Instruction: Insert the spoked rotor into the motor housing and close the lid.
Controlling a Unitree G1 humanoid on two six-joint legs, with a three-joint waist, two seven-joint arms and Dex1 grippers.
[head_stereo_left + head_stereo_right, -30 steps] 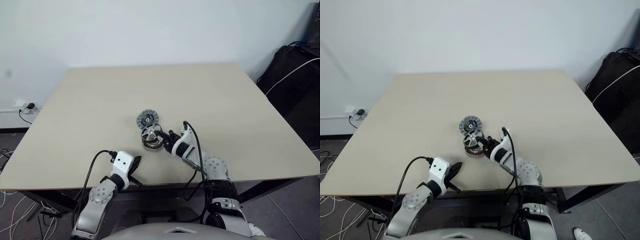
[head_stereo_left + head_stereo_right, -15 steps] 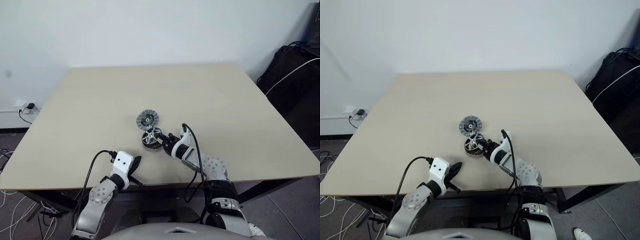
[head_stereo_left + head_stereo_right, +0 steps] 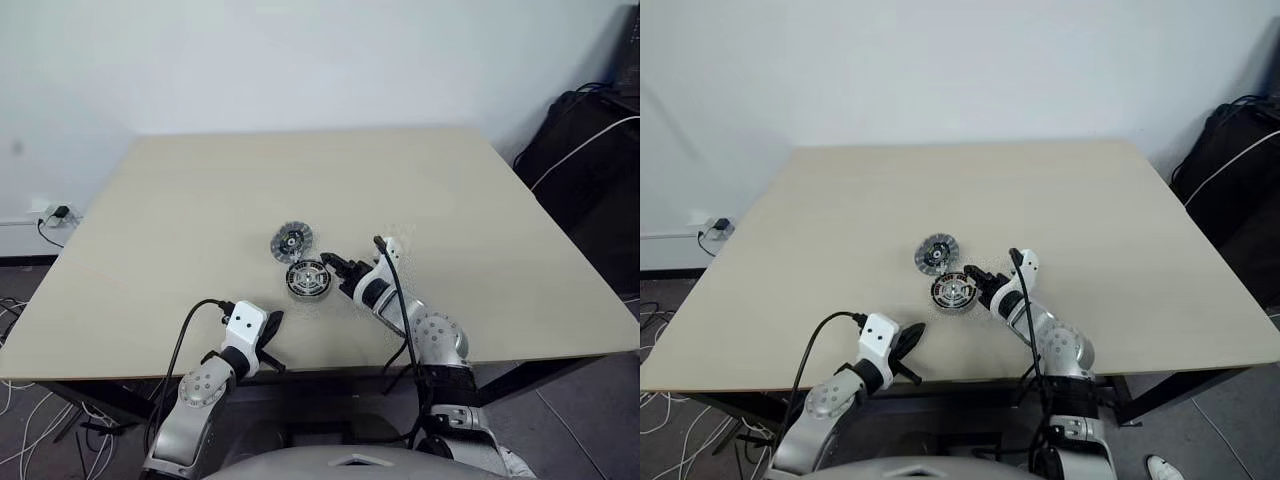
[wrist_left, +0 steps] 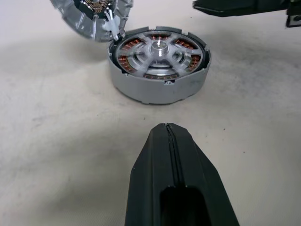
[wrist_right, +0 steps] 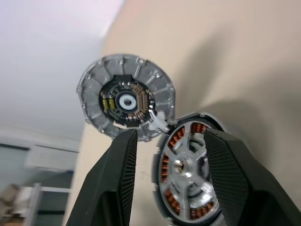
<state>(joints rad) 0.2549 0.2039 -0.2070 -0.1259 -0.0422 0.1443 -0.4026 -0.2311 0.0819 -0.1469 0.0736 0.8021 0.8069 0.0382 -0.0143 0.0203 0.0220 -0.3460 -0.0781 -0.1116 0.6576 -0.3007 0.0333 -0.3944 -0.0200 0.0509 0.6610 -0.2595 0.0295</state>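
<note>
Your rotor [image 4: 159, 49] already sits inside the housing [image 4: 141, 87]; the lid [image 5: 126, 103] lies beside it, ribbed face up, touching its rim. Your right gripper [image 5: 167, 162] stands released beside the housing, the left gripper [image 4: 170, 141] clenched empty, so closing remains.

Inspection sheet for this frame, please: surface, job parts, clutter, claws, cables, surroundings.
Surface: beige table, bare apart from the parts.
Job parts: spoked rotor seated in the motor housing; lid lying open beside it, ribbed face up, touching the housing's rim.
Clutter: nothing seen.
Claws: left claw shut, short of the housing; right claw open beside the housing, holding nothing.
Cables: black lead on each forearm; wall plug.
Surroundings: white wall; black bag at right.
</note>
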